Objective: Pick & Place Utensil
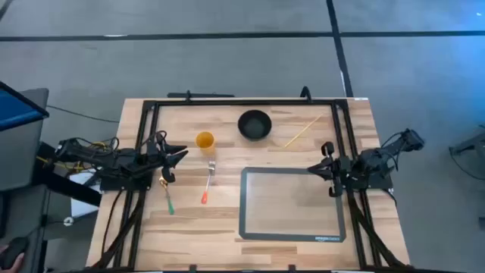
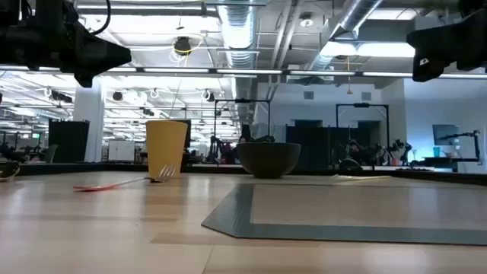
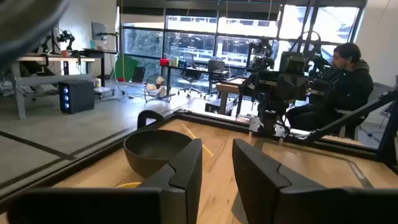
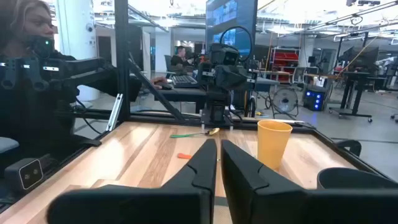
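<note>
Overhead layout. Your left gripper [image 1: 176,157] hangs above the table's [image 1: 189,235] left edge, fingers [image 3: 180,177] parted by a moderate gap and holding nothing. Your right gripper [image 1: 318,168] hangs at the right edge of the grey mat [image 1: 292,205], fingers [image 4: 202,168] nearly together, a thin slit between them, also holding nothing. The fork [image 1: 208,182], red-handled, lies flat between the left gripper and the mat, just below the yellow cup [image 1: 204,140]. A green-handled utensil [image 1: 167,196] lies near the left gripper. The dark bowl [image 1: 255,124] stands above the mat.
</note>
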